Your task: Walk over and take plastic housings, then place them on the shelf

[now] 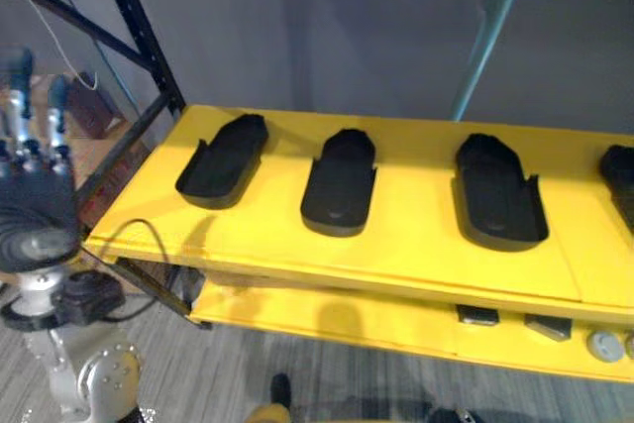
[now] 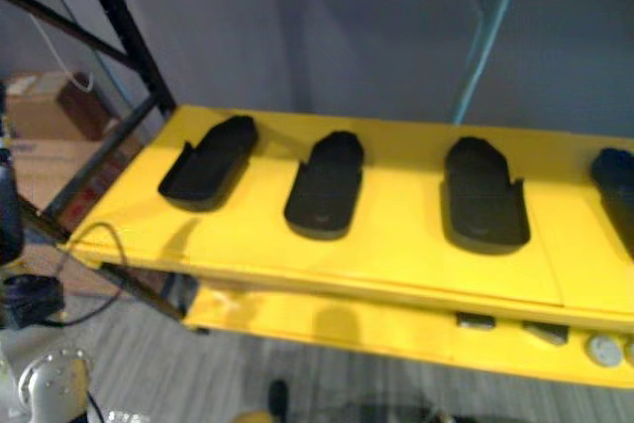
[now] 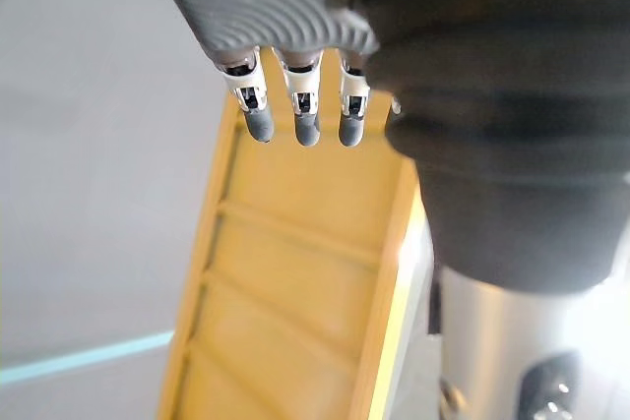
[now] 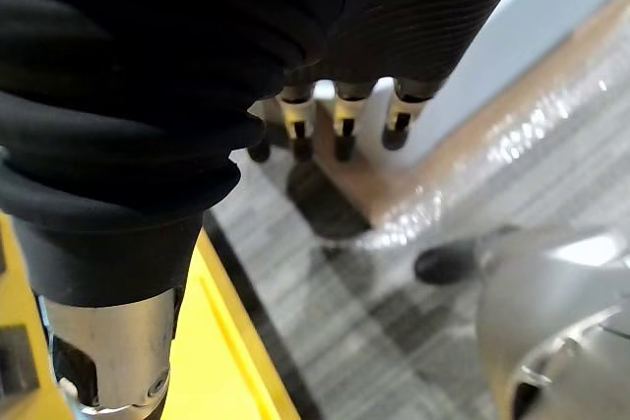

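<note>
The yellow shelf's upper board (image 1: 416,245) carries four black plastic housings in a row, well apart from each other. One lies toward the left end (image 1: 223,160), a second beside it (image 1: 340,183), a third right of the middle (image 1: 498,193), and a fourth is cut off at the right end (image 1: 619,170). None is in my hands. They are shallow, shoe-shaped shells lying open side up, and I see nothing inside them. I judge them light and stiff, with thin walls and a smooth skin that could slip. I would take one across its narrower middle, thumb on one side wall and fingers on the other, and not squeeze hard. The lower board (image 1: 327,329) holds two small dark blocks (image 1: 479,316) near its front edge, with pale round pieces (image 1: 604,345) at the right end. My left hand (image 1: 35,195) is raised off the left end of the shelf, fingers (image 3: 306,115) straight and holding nothing. My right hand (image 4: 343,123) hangs over the floor beside the shelf's edge, fingers relaxed and empty too.
</note>
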Tool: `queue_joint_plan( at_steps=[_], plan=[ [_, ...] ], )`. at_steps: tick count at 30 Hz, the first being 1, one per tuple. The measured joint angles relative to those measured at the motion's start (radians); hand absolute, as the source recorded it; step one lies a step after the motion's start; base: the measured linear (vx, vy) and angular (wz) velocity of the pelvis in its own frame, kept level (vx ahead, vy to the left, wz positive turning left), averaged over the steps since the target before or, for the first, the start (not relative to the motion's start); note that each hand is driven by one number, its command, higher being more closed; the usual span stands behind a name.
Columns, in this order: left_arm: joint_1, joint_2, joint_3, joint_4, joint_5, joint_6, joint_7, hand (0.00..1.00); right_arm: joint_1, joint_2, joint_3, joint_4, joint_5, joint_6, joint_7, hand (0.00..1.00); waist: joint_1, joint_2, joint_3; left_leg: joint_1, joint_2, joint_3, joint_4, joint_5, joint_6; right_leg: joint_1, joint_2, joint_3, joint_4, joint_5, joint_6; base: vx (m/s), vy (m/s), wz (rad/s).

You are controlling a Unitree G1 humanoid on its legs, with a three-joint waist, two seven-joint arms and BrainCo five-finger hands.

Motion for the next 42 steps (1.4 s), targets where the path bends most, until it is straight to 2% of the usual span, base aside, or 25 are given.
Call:
queue_joint_plan(
  at_steps=[2, 3, 4, 5, 7, 8, 10, 13, 17, 22, 26, 29, 33, 36, 42],
  plan=[
    [-0.001, 0.003, 0.024, 0.007, 0.064, 0.017, 0.054, 0.00, -0.003, 0.002, 0.000, 0.000, 0.000, 0.001, 0.000, 0.00, 0.003, -0.003, -0.002, -0.002, -0.002, 0.000, 0.000, 0.002, 0.003, 0.001, 0.000, 0.000, -0.003, 0.003, 0.001, 0.00, 0.000, 0.00],
    [0.000, 0.008, 0.038, 0.029, 0.129, 0.041, 0.108, 0.00, -0.003, 0.005, 0.001, 0.000, 0.000, 0.003, 0.000, 0.00, 0.008, -0.004, -0.002, -0.002, -0.002, -0.001, 0.000, 0.003, 0.003, 0.002, -0.001, 0.000, -0.004, 0.004, 0.002, 0.00, 0.000, 0.00],
    [0.001, 0.015, 0.042, 0.072, 0.248, 0.057, 0.192, 0.00, -0.002, 0.007, 0.003, 0.000, 0.000, 0.011, 0.000, 0.00, 0.016, -0.004, -0.002, -0.002, -0.002, -0.001, 0.000, 0.004, 0.003, 0.003, 0.000, 0.000, -0.003, 0.004, 0.002, 0.00, 0.000, 0.00],
    [0.003, 0.019, 0.044, 0.101, 0.302, 0.069, 0.227, 0.00, -0.002, 0.007, 0.003, 0.000, 0.000, 0.014, 0.000, 0.00, 0.017, -0.004, -0.003, -0.001, -0.002, -0.001, 0.000, 0.004, 0.003, 0.003, 0.000, 0.000, -0.003, 0.004, 0.002, 0.00, 0.000, 0.00],
    [0.018, 0.060, 0.046, 0.249, 0.579, 0.119, 0.387, 0.00, -0.003, 0.007, 0.007, -0.004, 0.000, 0.031, 0.000, 0.00, 0.021, -0.002, -0.004, -0.002, -0.001, -0.002, 0.000, 0.005, 0.003, 0.004, 0.002, -0.001, -0.003, 0.004, 0.002, 0.00, 0.000, 0.00],
    [0.024, 0.080, 0.046, 0.298, 0.641, 0.128, 0.420, 0.00, -0.003, 0.008, 0.008, -0.010, 0.000, 0.037, 0.000, 0.00, 0.021, -0.002, -0.003, 0.001, 0.000, -0.003, 0.000, 0.004, 0.003, 0.007, 0.002, -0.002, -0.005, -0.002, -0.007, 0.00, 0.000, 0.00],
    [0.032, 0.154, 0.046, 0.473, 0.807, 0.170, 0.529, 0.00, 0.006, 0.007, 0.023, -0.045, 0.000, 0.042, 0.001, 0.00, 0.018, -0.001, -0.002, 0.009, -0.001, -0.003, 0.000, -0.001, 0.009, 0.017, 0.002, -0.003, -0.011, -0.003, -0.009, 0.00, 0.000, 0.00],
    [0.032, 0.203, 0.047, 0.539, 0.889, 0.203, 0.572, 0.00, 0.013, -0.001, 0.030, -0.083, -0.001, 0.053, 0.002, 0.00, 0.020, -0.003, 0.001, 0.007, -0.003, -0.003, 0.000, -0.006, 0.007, 0.016, 0.001, -0.003, -0.022, -0.008, -0.014, 0.00, 0.000, 0.00],
    [0.034, 0.246, 0.045, 0.558, 0.958, 0.247, 0.547, 0.00, 0.015, -0.005, 0.024, -0.102, -0.002, 0.059, 0.006, 0.00, 0.020, -0.003, 0.000, 0.010, -0.009, -0.001, 0.000, -0.009, 0.009, 0.022, -0.003, -0.003, -0.031, -0.008, -0.014, 0.02, 0.000, 0.00],
    [0.031, 0.301, 0.035, 0.622, 1.000, 0.308, 0.410, 0.00, 0.016, -0.010, -0.005, -0.104, -0.040, 0.060, 0.029, 0.00, 0.018, 0.002, 0.013, 0.025, -0.013, 0.005, 0.000, -0.020, 0.002, 0.037, -0.007, -0.001, -0.035, -0.011, -0.019, 0.06, -0.015, -0.04],
    [0.028, 0.326, 0.021, 0.672, 0.968, 0.327, 0.362, 0.00, 0.017, -0.015, -0.019, -0.121, -0.044, 0.062, 0.032, 0.00, 0.016, 0.002, 0.013, 0.029, -0.013, 0.011, 0.000, -0.026, -0.005, 0.038, -0.012, 0.001, -0.034, -0.015, -0.027, 0.07, -0.024, -0.02],
    [0.005, 0.327, -0.003, 0.728, 0.875, 0.353, 0.342, 0.00, 0.012, -0.027, -0.020, -0.133, -0.051, 0.062, 0.040, 0.00, 0.018, 0.007, 0.019, 0.050, -0.015, 0.026, 0.000, -0.034, -0.006, 0.053, -0.011, 0.010, -0.034, -0.021, -0.036, 0.08, -0.017, -0.09],
    [-0.020, 0.327, -0.023, 0.787, 0.874, 0.347, 0.305, 0.00, -0.004, -0.029, -0.025, -0.138, -0.081, 0.064, 0.050, 0.00, 0.014, 0.016, 0.029, 0.063, -0.013, 0.031, 0.000, -0.043, -0.012, 0.061, -0.010, 0.025, -0.032, -0.026, -0.044, 0.03, -0.014, -0.05],
    [-0.040, 0.372, -0.078, 0.801, 0.892, 0.325, 0.253, 0.00, -0.005, -0.031, -0.026, -0.138, -0.084, 0.076, 0.050, 0.00, 0.014, 0.017, 0.029, 0.063, -0.012, 0.031, 0.000, -0.044, -0.013, 0.062, -0.011, 0.025, -0.032, -0.028, -0.048, 0.00, 0.000, 0.00],
    [-0.084, 0.468, -0.100, 0.810, 0.916, 0.267, 0.102, 0.00, -0.006, -0.036, -0.026, -0.139, -0.091, 0.078, 0.057, 0.00, 0.002, 0.023, 0.036, 0.077, -0.014, 0.044, 0.000, -0.054, -0.010, 0.069, -0.014, 0.033, -0.032, -0.030, -0.051, 0.00, 0.008, -0.06]
  ],
)
